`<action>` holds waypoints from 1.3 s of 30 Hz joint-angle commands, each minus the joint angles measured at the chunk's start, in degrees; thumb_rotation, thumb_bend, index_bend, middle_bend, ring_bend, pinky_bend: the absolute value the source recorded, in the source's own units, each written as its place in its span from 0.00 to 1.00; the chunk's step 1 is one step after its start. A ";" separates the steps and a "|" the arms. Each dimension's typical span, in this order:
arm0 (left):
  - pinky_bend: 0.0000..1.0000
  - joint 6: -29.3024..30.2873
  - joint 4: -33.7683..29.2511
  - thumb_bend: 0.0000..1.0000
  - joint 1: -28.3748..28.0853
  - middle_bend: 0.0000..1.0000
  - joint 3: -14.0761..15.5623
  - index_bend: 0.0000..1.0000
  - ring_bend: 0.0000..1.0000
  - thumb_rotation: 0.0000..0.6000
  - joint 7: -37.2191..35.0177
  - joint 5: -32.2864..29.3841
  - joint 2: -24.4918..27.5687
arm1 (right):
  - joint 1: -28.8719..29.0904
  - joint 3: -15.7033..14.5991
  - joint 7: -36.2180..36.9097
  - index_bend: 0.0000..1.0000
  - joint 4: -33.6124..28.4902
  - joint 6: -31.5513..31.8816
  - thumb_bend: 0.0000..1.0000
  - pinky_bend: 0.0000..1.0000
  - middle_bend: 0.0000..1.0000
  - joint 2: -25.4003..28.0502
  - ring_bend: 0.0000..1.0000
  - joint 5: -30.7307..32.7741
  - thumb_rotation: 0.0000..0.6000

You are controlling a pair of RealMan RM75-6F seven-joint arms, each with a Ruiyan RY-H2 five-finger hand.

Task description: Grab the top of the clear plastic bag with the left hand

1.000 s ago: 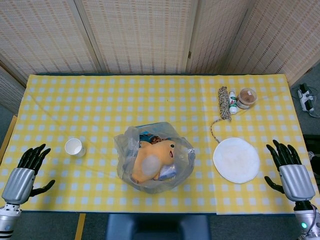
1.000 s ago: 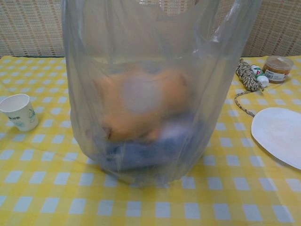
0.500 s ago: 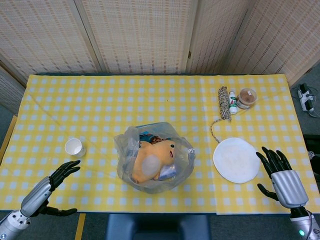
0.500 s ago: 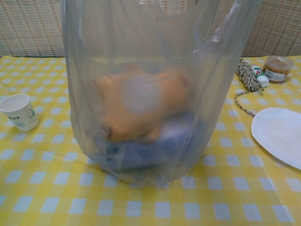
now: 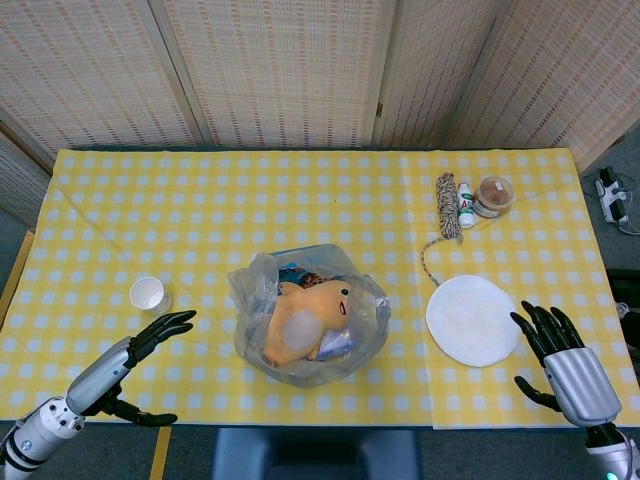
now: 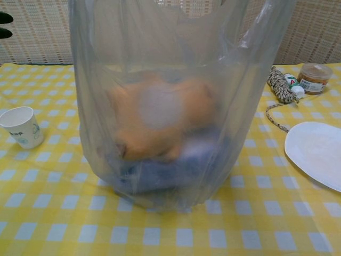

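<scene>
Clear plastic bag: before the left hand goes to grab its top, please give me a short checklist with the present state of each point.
1. Left hand holds nothing, fingers apart: ok.
2. Left hand at the top of the clear plastic bag: not ok, it is apart from it, to the bag's left.
3. Bag standing upright, top open: ok.
4. Paper cup away from the direct path: cannot tell, it sits close to the fingers.
5. Right hand clear of the bag: ok, beyond the white plate.

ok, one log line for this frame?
left robot hand: open, short of clear plastic bag | right robot hand: open, beside white plate | bag top: not grabbed
</scene>
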 commanded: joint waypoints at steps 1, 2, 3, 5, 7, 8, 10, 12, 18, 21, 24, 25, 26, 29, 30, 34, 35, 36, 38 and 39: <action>0.00 -1.20 -0.59 0.06 -1.02 0.04 -1.15 0.08 0.00 1.00 1.25 -1.77 -0.13 | 0.02 0.07 -0.04 0.00 -0.01 -0.14 0.27 0.00 0.00 0.02 0.00 0.20 1.00; 0.00 -1.45 -0.64 0.06 -1.24 0.04 -1.49 0.08 0.00 1.00 1.68 -2.29 -0.39 | 0.03 0.10 -0.06 0.00 -0.02 -0.21 0.27 0.00 0.00 0.03 0.00 0.28 1.00; 0.00 -1.88 -0.69 0.06 -1.68 0.04 -1.81 0.08 0.00 1.00 1.69 -2.78 -0.69 | 0.03 0.13 -0.11 0.00 -0.05 -0.30 0.27 0.00 0.00 0.07 0.00 0.41 1.00; 0.00 -2.48 -0.70 0.06 -2.52 0.04 -2.12 0.08 0.00 1.00 1.00 -3.07 -0.98 | 0.04 0.21 -0.18 0.00 -0.06 -0.43 0.27 0.00 0.00 0.12 0.00 0.65 1.00; 0.00 -3.23 -0.47 0.06 -3.52 0.04 -2.66 0.08 0.00 1.00 1.01 -3.36 -1.43 | 0.08 0.33 -0.19 0.00 -0.12 -0.59 0.27 0.00 0.00 0.20 0.00 0.95 1.00; 0.00 -3.60 -0.38 0.06 -3.89 0.04 -2.93 0.08 0.00 1.00 1.50 -3.51 -1.67 | 0.09 0.36 -0.21 0.00 -0.13 -0.66 0.27 0.00 0.00 0.22 0.00 1.05 1.00; 0.00 -4.30 -0.09 0.06 -4.53 0.04 -3.63 0.08 0.00 1.00 3.74 -3.74 -2.42 | 0.12 0.39 -0.20 0.00 -0.19 -0.91 0.27 0.00 0.00 0.32 0.00 1.30 1.00; 0.00 -4.62 0.27 0.06 -4.83 0.05 -4.21 0.08 0.00 1.00 6.29 -3.92 -3.47 | 0.14 0.40 -0.11 0.00 -0.30 -1.09 0.27 0.00 0.00 0.48 0.00 1.50 1.00; 0.00 -5.29 1.69 0.06 -5.64 0.07 -5.29 0.10 0.01 1.00 11.16 -4.44 -6.36 | 0.23 0.43 -0.03 0.00 -0.46 -1.61 0.27 0.00 0.00 0.77 0.00 1.91 1.00; 0.00 -5.10 2.42 0.06 -6.06 0.08 -6.20 0.11 0.01 1.00 14.20 -4.49 -7.66 | 0.47 0.29 -0.05 0.00 -0.66 -2.34 0.27 0.00 0.00 0.97 0.00 2.03 1.00; 0.00 -4.83 2.46 0.06 -6.37 0.08 -6.77 0.11 0.01 1.00 16.95 -4.29 -8.43 | 0.59 0.33 -0.12 0.00 -0.75 -2.73 0.27 0.00 0.00 1.08 0.00 2.28 1.00; 0.00 -4.78 2.38 0.06 -6.44 0.08 -6.86 0.11 0.01 1.00 17.64 -4.24 -8.52 | 0.61 0.35 -0.16 0.00 -0.77 -2.82 0.27 0.00 0.00 1.10 0.00 2.37 1.00; 0.00 -4.68 2.22 0.06 -6.52 0.08 -7.00 0.11 0.02 1.00 18.53 -4.18 -8.64 | 0.65 0.37 -0.19 0.00 -0.79 -2.95 0.27 0.00 0.00 1.12 0.00 2.48 1.00; 0.00 -4.62 1.50 0.06 -6.77 0.09 -6.95 0.11 0.02 1.00 19.35 -4.02 -8.76 | 0.77 0.39 -0.29 0.00 -0.86 -3.30 0.27 0.00 0.00 1.14 0.00 2.67 1.00; 0.00 -4.59 1.23 0.06 -6.91 0.09 -6.90 0.11 0.02 1.00 19.65 -3.85 -8.80 | 0.81 0.37 -0.32 0.00 -0.91 -3.42 0.27 0.00 0.00 1.17 0.00 2.68 1.00; 0.00 -4.67 0.56 0.06 -7.42 0.10 -6.91 0.12 0.03 1.00 21.15 -3.28 -9.30 | 0.77 0.18 -0.32 0.00 -1.06 -3.46 0.27 0.00 0.00 1.28 0.00 2.45 1.00; 0.00 -4.92 0.38 0.06 -7.64 0.11 -6.91 0.12 0.03 1.00 21.37 -3.25 -9.41 | 0.76 0.11 -0.29 0.00 -1.08 -3.45 0.27 0.00 0.00 1.33 0.00 2.36 1.00; 0.00 -5.32 0.10 0.06 -7.97 0.11 -6.92 0.12 0.04 1.00 21.62 -3.25 -9.55 | 0.74 0.04 -0.22 0.00 -1.15 -3.44 0.27 0.00 0.00 1.40 0.00 2.25 1.00; 0.00 -5.92 -0.27 0.06 -8.44 0.11 -6.87 0.12 0.04 1.00 21.90 -3.23 -9.72 | 0.68 -0.04 -0.03 0.00 -1.22 -3.31 0.27 0.00 0.00 1.50 0.00 2.08 1.00; 0.00 -6.48 -0.51 0.06 -8.89 0.11 -6.96 0.12 0.04 1.00 22.09 -3.30 -9.97 | 0.62 -0.07 0.12 0.00 -1.23 -3.13 0.27 0.00 0.00 1.57 0.00 1.96 1.00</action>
